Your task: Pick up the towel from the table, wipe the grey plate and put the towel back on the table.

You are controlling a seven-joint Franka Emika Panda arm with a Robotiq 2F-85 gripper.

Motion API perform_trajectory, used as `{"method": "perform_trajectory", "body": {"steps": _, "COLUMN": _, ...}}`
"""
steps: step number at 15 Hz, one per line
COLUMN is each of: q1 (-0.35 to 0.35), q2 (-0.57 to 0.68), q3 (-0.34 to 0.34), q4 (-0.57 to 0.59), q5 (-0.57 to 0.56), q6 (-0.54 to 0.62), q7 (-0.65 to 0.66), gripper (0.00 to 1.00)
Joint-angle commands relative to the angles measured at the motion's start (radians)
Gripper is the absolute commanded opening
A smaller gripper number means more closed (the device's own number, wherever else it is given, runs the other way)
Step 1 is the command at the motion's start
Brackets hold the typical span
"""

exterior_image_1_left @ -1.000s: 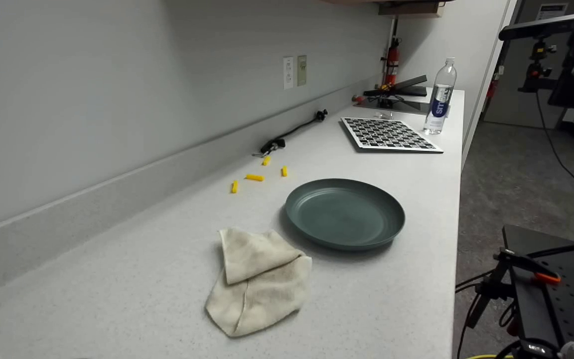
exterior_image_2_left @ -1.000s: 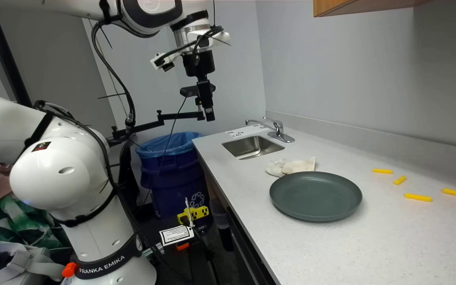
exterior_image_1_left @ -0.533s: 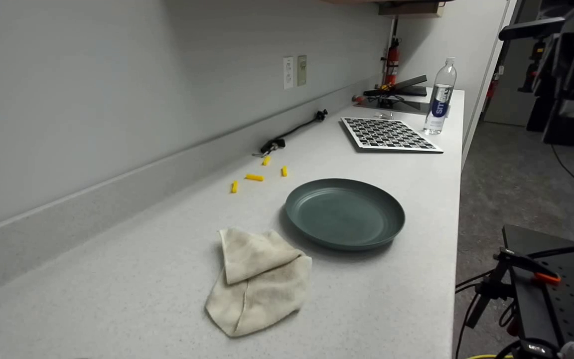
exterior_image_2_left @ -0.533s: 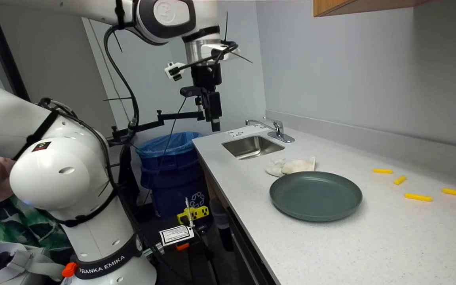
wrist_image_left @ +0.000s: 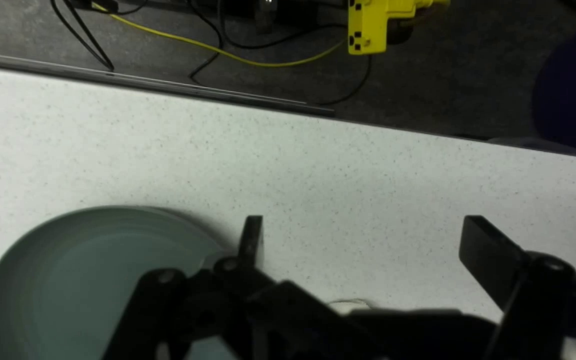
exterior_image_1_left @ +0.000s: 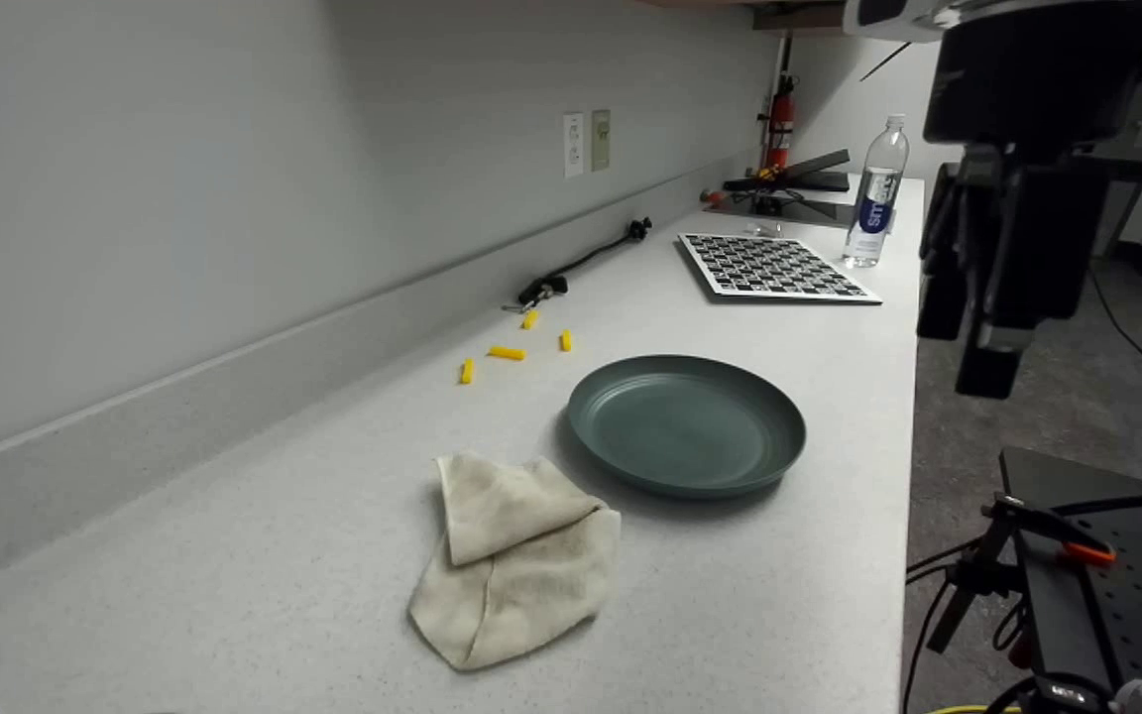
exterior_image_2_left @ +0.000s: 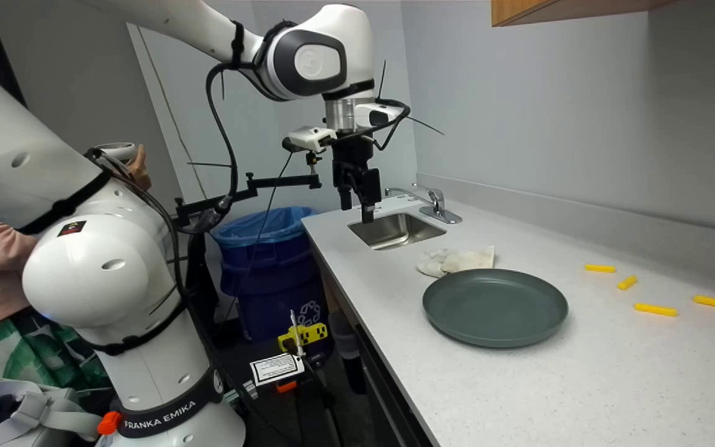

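The cream towel (exterior_image_1_left: pixel 521 565) lies crumpled on the white counter (exterior_image_1_left: pixel 234 615) beside the grey-green plate (exterior_image_1_left: pixel 690 426). In an exterior view the towel (exterior_image_2_left: pixel 466 259) shows partly behind the plate (exterior_image_2_left: pixel 494 310). My gripper (exterior_image_1_left: pixel 968 347) hangs pointing down near the counter's front edge, well above it. An exterior view shows the gripper (exterior_image_2_left: pixel 357 210) in front of the sink area. In the wrist view the gripper (wrist_image_left: pixel 360 222) is open with nothing between its fingers. The plate (wrist_image_left: pixel 83 280) is at lower left there; only a sliver of towel (wrist_image_left: pixel 350 306) shows, the rest hidden by the gripper.
Several yellow pieces (exterior_image_1_left: pixel 507 353) lie near the back wall. A checkered board (exterior_image_1_left: pixel 779 266) and a water bottle (exterior_image_1_left: pixel 873 203) stand farther along. A sink (exterior_image_2_left: pixel 395 231) with faucet (exterior_image_2_left: pixel 435 205) is at the far end. A cabinet (exterior_image_2_left: pixel 556 11) overhangs.
The arm has swung toward the counter and lowered, and the gripper has turned a little, still pointing roughly down. The towel and plate have not moved.
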Motion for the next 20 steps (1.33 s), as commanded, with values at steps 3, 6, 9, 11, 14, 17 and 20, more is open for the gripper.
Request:
{"method": "perform_trajectory", "body": {"steps": 3, "q1": 0.05, "q2": 0.221, "q3": 0.039, "q4": 0.165, "q5": -0.081, "q6": 0.052, "q7": -0.022, "gripper": 1.0}}
{"method": "perform_trajectory", "body": {"steps": 6, "q1": 0.057, "q2": 0.202, "q3": 0.037, "q4": 0.14, "q5": -0.087, "q6": 0.054, "q7": -0.005, "gripper": 1.0}}
{"method": "perform_trajectory", "body": {"steps": 9, "q1": 0.061, "q2": 0.225, "q3": 0.043, "q4": 0.162, "q5": -0.098, "q6": 0.054, "q7": -0.005, "gripper": 1.0}}
{"method": "perform_trajectory", "body": {"steps": 11, "q1": 0.061, "q2": 0.225, "q3": 0.043, "q4": 0.162, "q5": -0.099, "q6": 0.054, "q7": -0.005, "gripper": 1.0}}
{"method": "perform_trajectory", "body": {"steps": 14, "q1": 0.052, "q2": 0.241, "q3": 0.041, "q4": 0.161, "q5": -0.114, "q6": 0.071, "q7": 0.003, "gripper": 1.0}}
{"method": "perform_trajectory", "body": {"steps": 17, "q1": 0.036, "q2": 0.289, "q3": 0.03, "q4": 0.192, "q5": -0.161, "q6": 0.09, "q7": -0.01, "gripper": 1.0}}
{"method": "perform_trajectory", "body": {"steps": 20, "q1": 0.026, "q2": 0.365, "q3": 0.016, "q4": 0.239, "q5": -0.219, "q6": 0.137, "q7": -0.025, "gripper": 1.0}}
